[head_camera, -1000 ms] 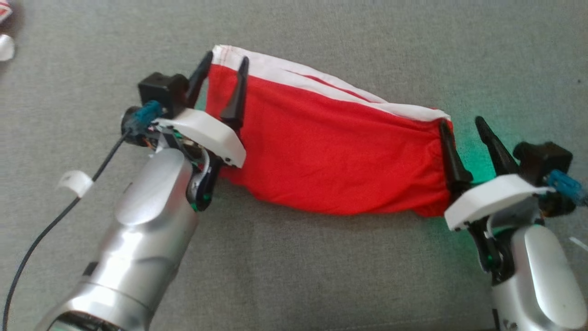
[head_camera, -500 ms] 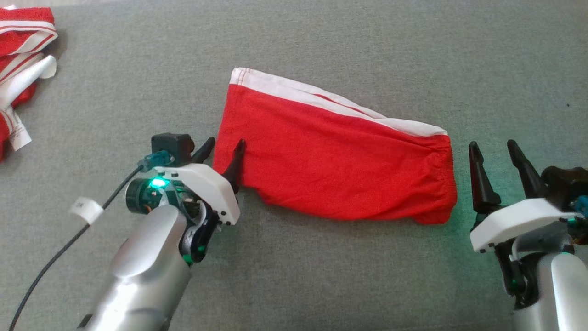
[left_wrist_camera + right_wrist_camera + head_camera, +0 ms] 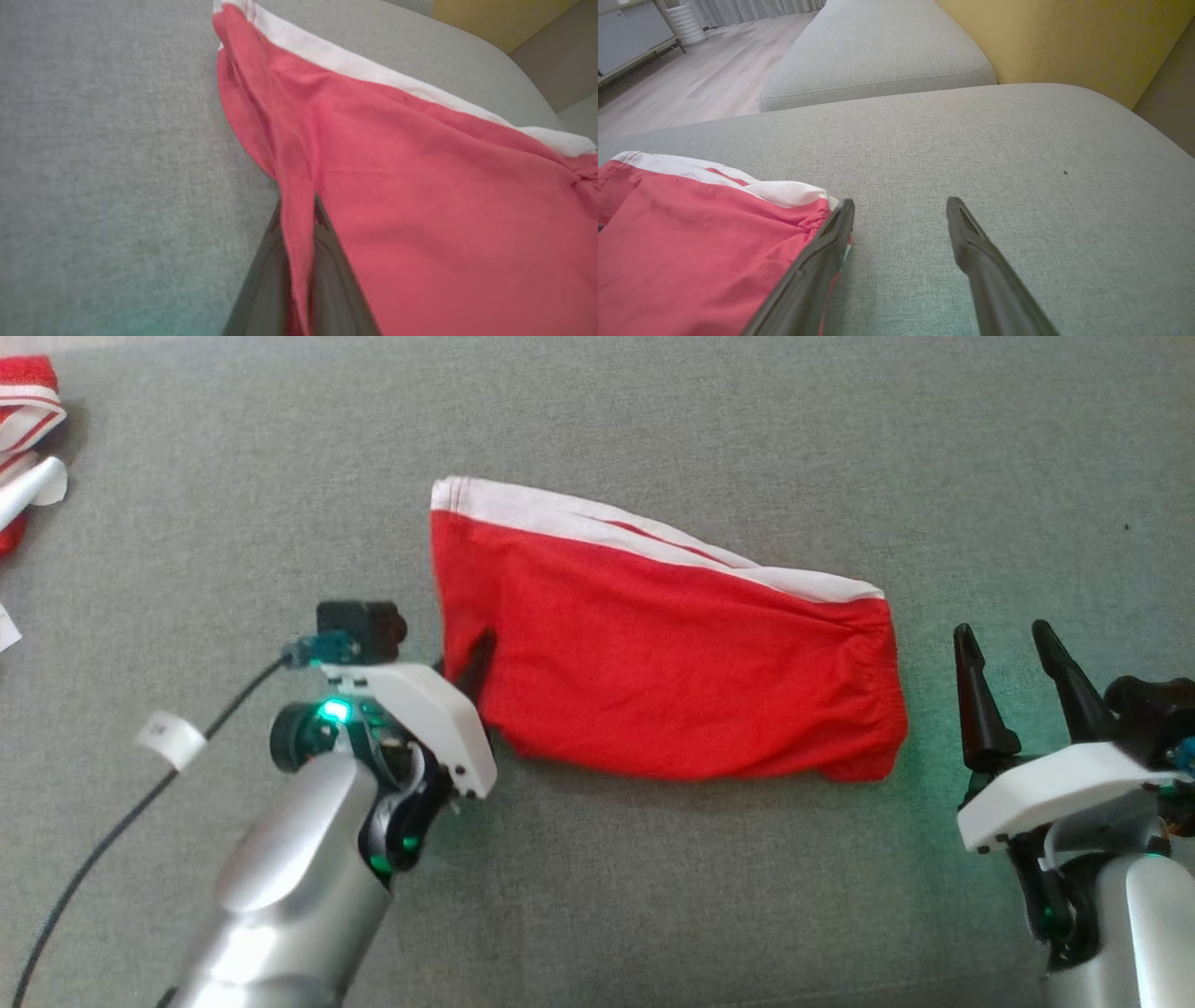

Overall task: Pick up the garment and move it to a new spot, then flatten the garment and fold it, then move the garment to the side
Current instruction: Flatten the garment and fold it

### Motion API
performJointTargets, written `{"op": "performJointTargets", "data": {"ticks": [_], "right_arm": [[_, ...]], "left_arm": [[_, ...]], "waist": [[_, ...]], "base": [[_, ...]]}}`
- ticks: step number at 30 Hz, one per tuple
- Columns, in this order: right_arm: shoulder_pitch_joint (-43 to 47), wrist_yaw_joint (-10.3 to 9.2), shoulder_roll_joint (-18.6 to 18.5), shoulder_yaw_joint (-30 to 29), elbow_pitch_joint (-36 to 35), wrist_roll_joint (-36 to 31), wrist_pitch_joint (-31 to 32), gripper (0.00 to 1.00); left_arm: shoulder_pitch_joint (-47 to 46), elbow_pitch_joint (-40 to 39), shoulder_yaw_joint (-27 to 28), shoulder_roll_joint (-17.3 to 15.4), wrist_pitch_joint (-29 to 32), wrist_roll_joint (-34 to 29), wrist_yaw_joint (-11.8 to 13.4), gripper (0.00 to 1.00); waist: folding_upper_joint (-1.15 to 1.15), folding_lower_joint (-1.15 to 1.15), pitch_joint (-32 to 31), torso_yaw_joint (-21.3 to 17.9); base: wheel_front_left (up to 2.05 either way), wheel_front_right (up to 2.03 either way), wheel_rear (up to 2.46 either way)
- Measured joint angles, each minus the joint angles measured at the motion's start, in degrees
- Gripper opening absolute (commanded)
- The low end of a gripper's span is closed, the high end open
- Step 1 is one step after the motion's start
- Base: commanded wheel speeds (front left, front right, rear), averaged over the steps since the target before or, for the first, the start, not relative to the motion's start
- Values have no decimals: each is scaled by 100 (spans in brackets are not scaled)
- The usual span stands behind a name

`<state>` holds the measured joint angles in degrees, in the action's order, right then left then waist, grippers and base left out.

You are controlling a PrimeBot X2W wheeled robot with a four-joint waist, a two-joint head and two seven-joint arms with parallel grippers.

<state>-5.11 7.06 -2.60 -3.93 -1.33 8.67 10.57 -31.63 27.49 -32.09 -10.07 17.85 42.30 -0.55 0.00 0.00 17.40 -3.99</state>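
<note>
- The left end effector (image 3: 471, 653) pinches the near-left corner of the folded red-and-white cloth garment (image 3: 672, 663).
- The right end effector (image 3: 1001, 628) stands wide, empty.
- Probably the move-aside step; next, lift it clear.

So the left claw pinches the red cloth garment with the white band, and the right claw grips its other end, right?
Not the right claw: it is open and holds nothing, beside the red cloth garment, as the right wrist view shows. The left claw does pinch it.
</note>
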Motion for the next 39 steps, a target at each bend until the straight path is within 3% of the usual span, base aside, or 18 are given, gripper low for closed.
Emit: {"op": "performJointTargets", "data": {"ticks": [6,17,23,24,25,26,32,39], "right_arm": [[-2,0,1,-115,26,33,-5,100],[322,0,3,-509,29,-77,113,100],[368,0,5,-515,-3,-79,181,100],[369,0,5,-510,-4,-78,198,100],[369,0,5,-505,-4,-79,232,100],[369,0,5,-504,-4,-78,232,100],[370,0,5,-381,-4,-121,297,100],[369,0,5,-127,-9,-276,470,100]], "left_arm": [[359,-282,10,-15,-264,0,65,0],[1936,-1322,123,-15,-837,283,552,0],[2391,-1471,216,-5,-968,370,716,0],[2391,-1471,218,-1,-989,370,720,3],[2387,-1474,222,2,-1027,368,722,40],[2387,-1478,225,8,-1112,355,742,100],[2342,-1567,269,-43,-1707,-25,777,100],[2259,-2014,371,-248,-2207,-477,1021,100]], "waist": [[0,0,-167,61],[0,-1,-707,419],[0,-1,-811,476],[0,-1,-816,468],[0,-1,-820,463],[0,-1,-825,458],[0,-1,-910,465],[0,-1,-1082,564]], "base": [[0,0,0],[0,0,0],[0,0,0],[0,0,0],[0,0,0],[0,0,0],[0,0,0],[0,0,0]]}}
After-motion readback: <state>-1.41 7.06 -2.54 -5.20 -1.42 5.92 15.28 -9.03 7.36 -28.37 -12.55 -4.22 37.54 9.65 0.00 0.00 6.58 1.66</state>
